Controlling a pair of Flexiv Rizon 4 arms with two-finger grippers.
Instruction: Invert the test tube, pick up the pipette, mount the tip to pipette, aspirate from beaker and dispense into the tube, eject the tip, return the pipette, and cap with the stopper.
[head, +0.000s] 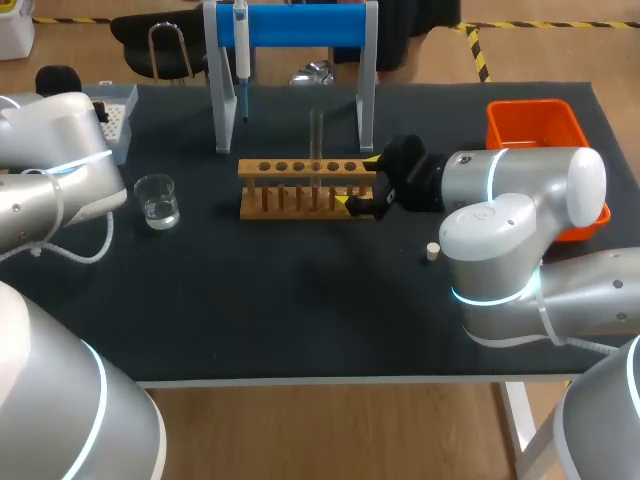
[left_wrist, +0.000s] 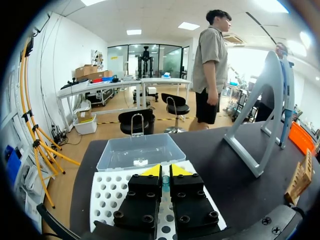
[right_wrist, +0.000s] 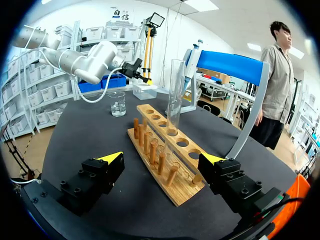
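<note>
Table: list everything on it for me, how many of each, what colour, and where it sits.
table: one, black, under everything
rack: one, wooden, mid-table
test tube: one, clear, upright in the rack
stand: one, grey with a blue bar, behind the rack
pipette: one, white and blue, hanging on the stand
beaker: one, clear glass with clear liquid, left of the rack
tip box: one, white, back left
clear tray: one, just beyond the tip box
stopper: one, cream, right of the rack
bin: one, orange, far right
left gripper: yellow-tipped fingers close together, above the tip box
right gripper: fingers open, either side of the rack's right end
</note>
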